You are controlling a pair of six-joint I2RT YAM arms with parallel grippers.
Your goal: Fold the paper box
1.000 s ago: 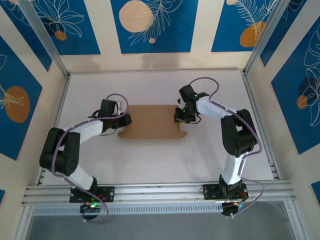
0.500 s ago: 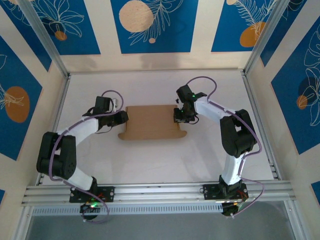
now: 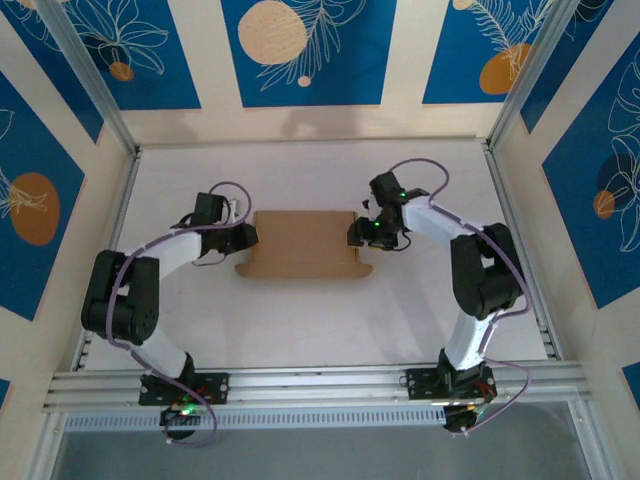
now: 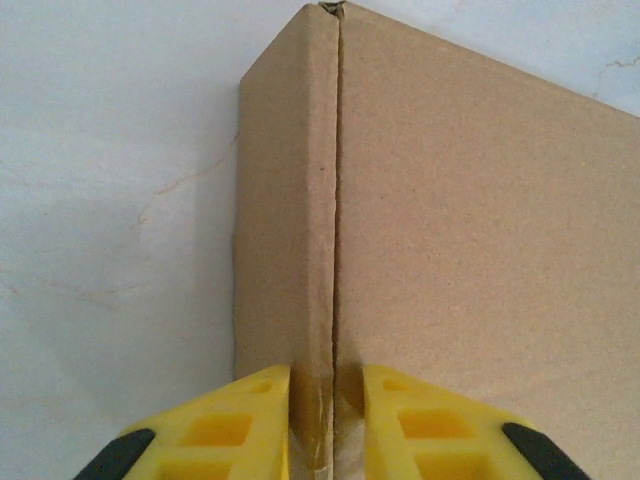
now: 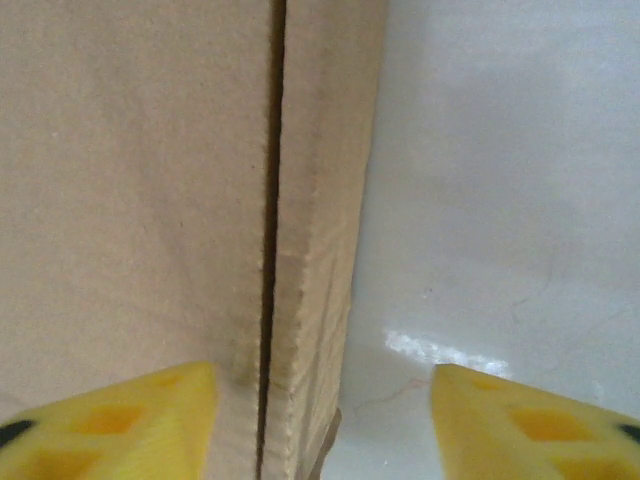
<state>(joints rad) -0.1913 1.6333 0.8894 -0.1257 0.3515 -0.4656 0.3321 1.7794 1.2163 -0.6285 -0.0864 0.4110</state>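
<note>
Left wrist | left fingers (image 4: 230,425) pinch brown paper box (image 4: 480,250) seam | right fingers (image 5: 120,420) wide, straddling corrugated edge

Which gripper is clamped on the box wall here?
The left gripper: its yellow fingers pinch the box at its left end wall. The right gripper stands wide open astride the opposite wall.

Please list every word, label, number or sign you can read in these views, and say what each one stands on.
There is no readable text in these views.
The paper box is plain brown cardboard with no print.
The blue wall panels carry only leaf and circle drawings, no lettering.
The yellow fingers seen in the wrist views bear no markings.
</note>
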